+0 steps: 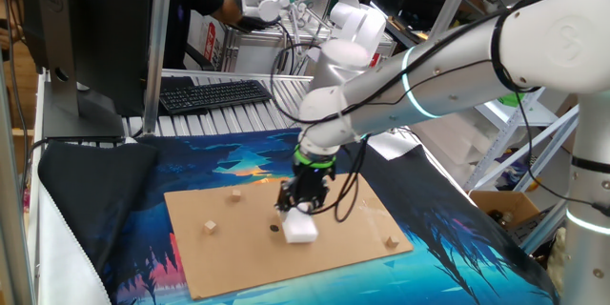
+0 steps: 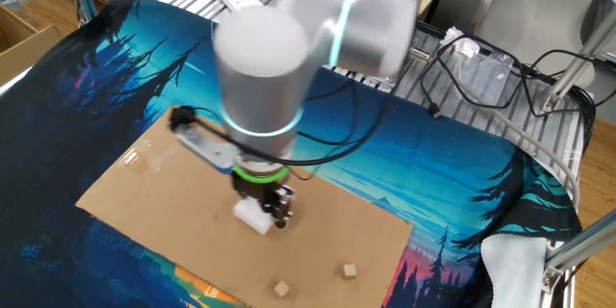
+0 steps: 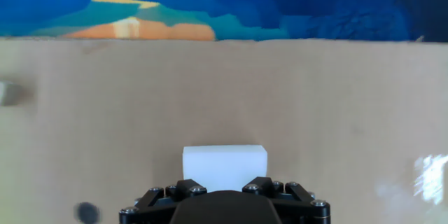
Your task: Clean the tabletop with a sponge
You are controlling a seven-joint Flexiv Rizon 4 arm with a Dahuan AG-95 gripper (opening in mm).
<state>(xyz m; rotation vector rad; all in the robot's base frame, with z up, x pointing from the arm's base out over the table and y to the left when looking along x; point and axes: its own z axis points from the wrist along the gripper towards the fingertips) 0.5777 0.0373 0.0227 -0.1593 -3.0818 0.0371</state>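
The white foam sponge [image 1: 301, 228] rests on the brown cardboard tabletop [image 1: 238, 248], near its middle. My gripper [image 1: 300, 208] stands straight over the sponge and is shut on it, pressing it onto the board. In the other fixed view the sponge [image 2: 253, 216] sits under the gripper [image 2: 267, 208] on the tabletop [image 2: 144, 192]. In the hand view the sponge [image 3: 225, 166] shows just ahead of the black gripper body [image 3: 224, 194], on the tabletop [image 3: 315, 98]. A small dark dot [image 1: 274, 228] lies just left of the sponge; it also shows in the hand view [image 3: 87, 212].
Tan wooden cubes lie on the board: two at the left [image 1: 235, 192] [image 1: 209, 227] and one near the right edge [image 1: 391, 242]. The blue-teal mat [image 1: 457, 248] surrounds the board. A keyboard [image 1: 214, 93] and monitor stand behind. A cardboard box [image 1: 505, 212] sits at right.
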